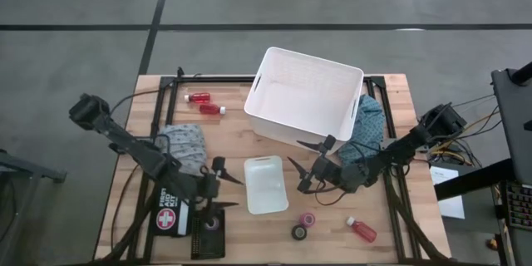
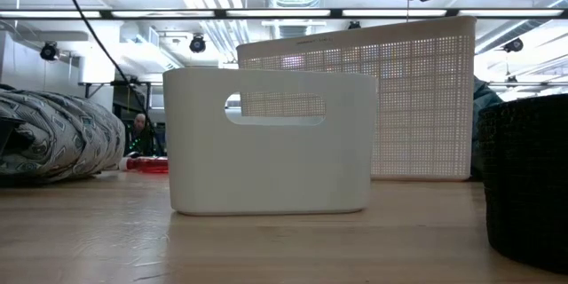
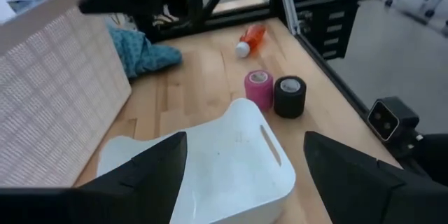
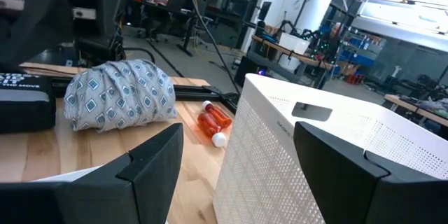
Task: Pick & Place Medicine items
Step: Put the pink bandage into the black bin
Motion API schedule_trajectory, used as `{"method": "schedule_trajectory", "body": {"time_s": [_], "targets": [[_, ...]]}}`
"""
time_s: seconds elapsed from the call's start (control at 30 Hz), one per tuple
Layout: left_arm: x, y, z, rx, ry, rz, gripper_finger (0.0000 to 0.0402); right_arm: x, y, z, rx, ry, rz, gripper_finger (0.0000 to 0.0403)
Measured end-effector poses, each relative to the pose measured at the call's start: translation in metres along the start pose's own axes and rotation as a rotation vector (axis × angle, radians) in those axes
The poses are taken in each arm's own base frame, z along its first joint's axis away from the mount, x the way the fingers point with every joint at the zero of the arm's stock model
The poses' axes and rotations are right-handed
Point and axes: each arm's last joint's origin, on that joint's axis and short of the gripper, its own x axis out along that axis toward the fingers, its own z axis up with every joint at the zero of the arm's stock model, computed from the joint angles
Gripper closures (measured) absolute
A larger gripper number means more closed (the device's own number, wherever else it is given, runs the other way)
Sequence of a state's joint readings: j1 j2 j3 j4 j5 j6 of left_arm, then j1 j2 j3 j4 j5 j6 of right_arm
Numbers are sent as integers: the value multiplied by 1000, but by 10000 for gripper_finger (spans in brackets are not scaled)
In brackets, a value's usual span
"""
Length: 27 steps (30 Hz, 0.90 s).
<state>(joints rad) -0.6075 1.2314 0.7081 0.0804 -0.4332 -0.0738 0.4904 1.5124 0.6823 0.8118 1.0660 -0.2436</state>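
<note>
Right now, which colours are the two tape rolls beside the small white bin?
One tape roll is pink and the other is black; the left wrist view shows them best.

Small bin (image 1: 266, 184) sits between my grippers — blocks straight crossing. Big basket (image 1: 304, 96) walls off back. Bare wood around pink roll (image 1: 307, 219) and dark roll (image 1: 299, 232) — open approach.

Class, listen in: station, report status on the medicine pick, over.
Left gripper and right gripper open, empty, flanking small white bin. Red bottles lying on table, untouched. Big basket beside them.
</note>
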Motion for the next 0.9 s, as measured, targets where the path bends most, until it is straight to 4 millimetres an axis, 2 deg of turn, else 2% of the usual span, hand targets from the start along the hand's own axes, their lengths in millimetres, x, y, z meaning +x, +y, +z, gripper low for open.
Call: {"method": "schedule_trajectory", "body": {"time_s": [0.17,0.9], "targets": [[-9,5,2,-15,-29,4,110,0,0,0,0,0,0,133],[-10,5,2,-24,-26,7,110,0,0,0,0,0,-1,133]]}}
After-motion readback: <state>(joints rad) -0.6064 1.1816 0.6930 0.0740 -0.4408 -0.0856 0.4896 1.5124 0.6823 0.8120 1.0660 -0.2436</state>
